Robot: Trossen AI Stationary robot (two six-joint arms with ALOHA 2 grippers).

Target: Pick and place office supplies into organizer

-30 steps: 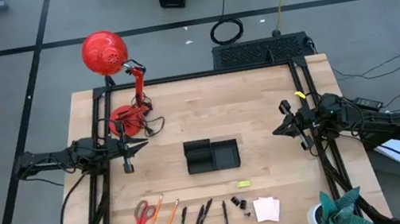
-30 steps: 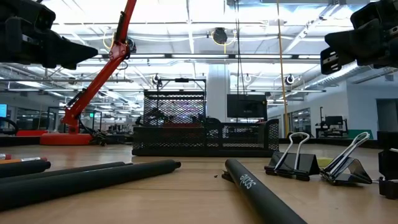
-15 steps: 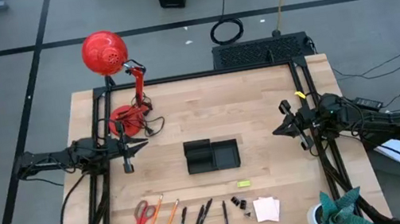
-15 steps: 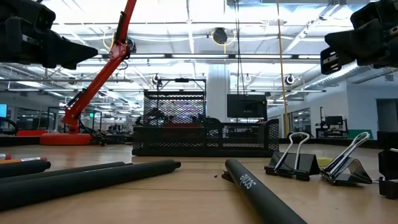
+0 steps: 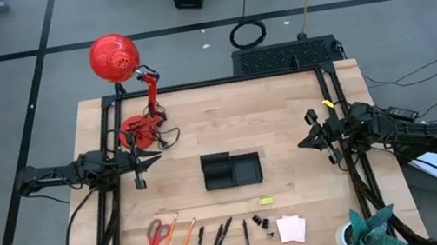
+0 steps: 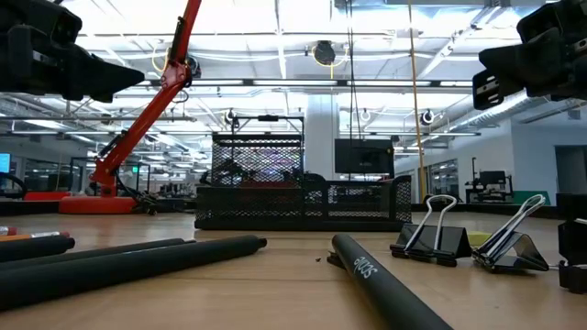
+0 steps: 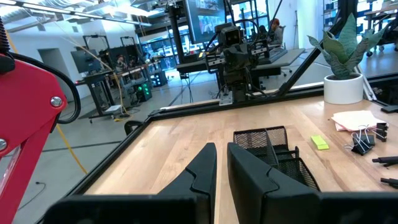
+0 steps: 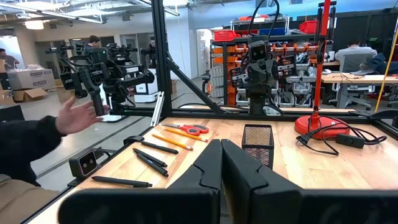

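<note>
The organizer (image 5: 231, 171) sits mid-table between both grippers, well apart from each. Left gripper (image 5: 141, 184) jaws stand slightly apart, empty; right gripper (image 5: 334, 158) jaws are pressed together.

No visible change vs earlier pics: both arms, organizer (image 5: 231, 171) & supplies along tabletop's near edge sit in same spots; nothing moved, added or removed.

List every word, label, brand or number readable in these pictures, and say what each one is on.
Pen, nearest in the low view: pale print on the barrel, too blurred to read.
Screen in the room behind, left wrist view: a picture shows, no legible words.
Cardboard boxes in the room, right wrist view: markings too small to read.
Nothing else carries readable text.
</note>
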